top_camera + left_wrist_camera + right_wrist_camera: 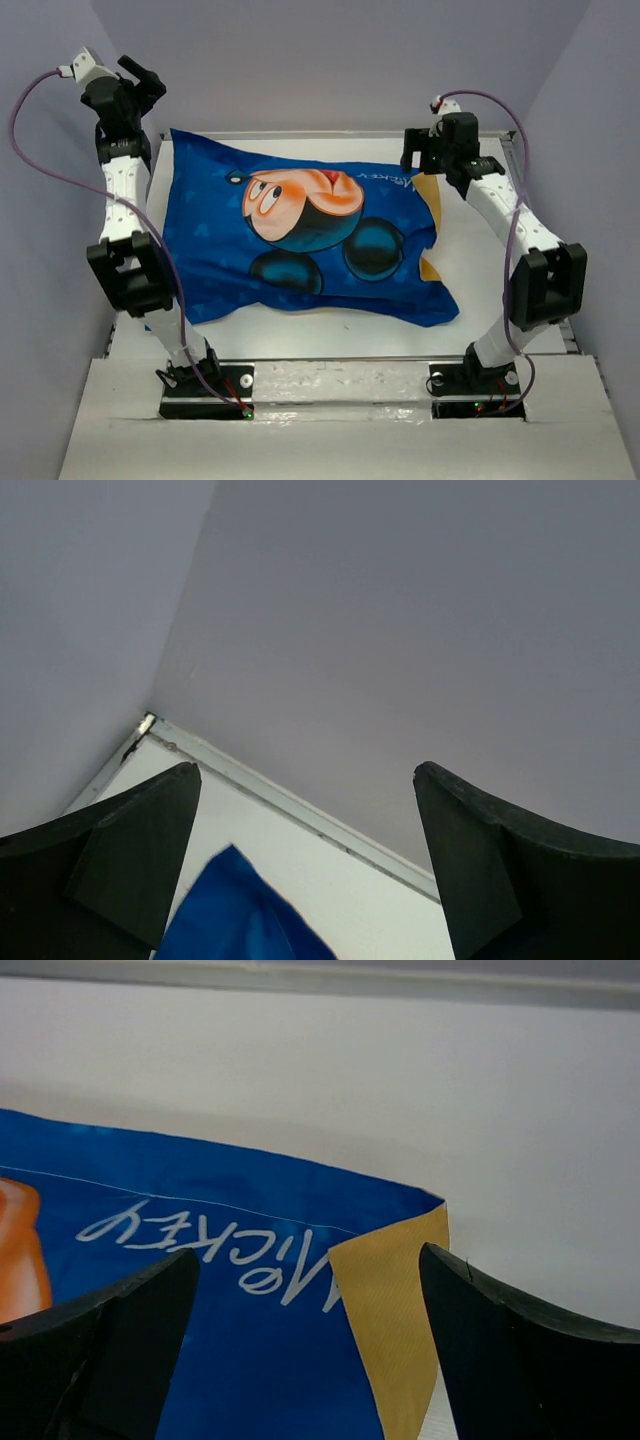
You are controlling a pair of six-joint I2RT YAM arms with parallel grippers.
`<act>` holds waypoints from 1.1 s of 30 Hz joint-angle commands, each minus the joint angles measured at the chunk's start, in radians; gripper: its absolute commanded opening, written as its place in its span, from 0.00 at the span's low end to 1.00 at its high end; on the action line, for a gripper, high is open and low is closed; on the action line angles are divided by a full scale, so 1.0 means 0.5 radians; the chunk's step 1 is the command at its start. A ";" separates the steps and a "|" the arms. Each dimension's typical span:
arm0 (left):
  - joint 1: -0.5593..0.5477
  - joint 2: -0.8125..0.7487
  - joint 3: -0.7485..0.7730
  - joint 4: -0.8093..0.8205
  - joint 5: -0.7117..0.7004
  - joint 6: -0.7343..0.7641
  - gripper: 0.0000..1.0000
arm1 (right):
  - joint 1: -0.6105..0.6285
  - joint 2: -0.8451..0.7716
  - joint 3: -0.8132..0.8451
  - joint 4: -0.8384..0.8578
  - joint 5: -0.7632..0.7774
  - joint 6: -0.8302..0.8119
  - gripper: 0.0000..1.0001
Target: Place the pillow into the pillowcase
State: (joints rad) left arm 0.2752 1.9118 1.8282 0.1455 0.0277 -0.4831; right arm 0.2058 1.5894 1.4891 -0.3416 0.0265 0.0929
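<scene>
Blue fabric fills the middle of the white surface (330, 335): the pillowcase (300, 240) lies flat with its royal blue face up, showing a large cartoon mouse head (300, 210). The case looks flat and empty, and the pillow itself is hidden in every view. At the case's far right corner a strip of the mustard-yellow face (390, 1290) peeks out beside white lettering (200, 1240), which reads upside down from the right wrist camera.

The left gripper (305, 780) is raised near the far left corner, its fingers spread wide and holding nothing; its wrist view catches only one blue corner of the case, cut off at the bottom edge. The right gripper (310, 1260) hangs over the yellow corner, fingers wide apart, gripping nothing. It does not touch the fabric
</scene>
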 commanded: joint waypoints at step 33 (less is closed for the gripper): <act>-0.707 -2.805 -1.159 -0.512 0.687 0.319 0.99 | -0.280 -1.933 -0.637 0.392 -0.618 0.572 1.00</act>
State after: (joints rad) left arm -0.0349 0.5373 1.2415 -0.0471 0.3237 -0.3641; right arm 0.0650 0.6472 1.2446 -0.1604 -0.2462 0.3412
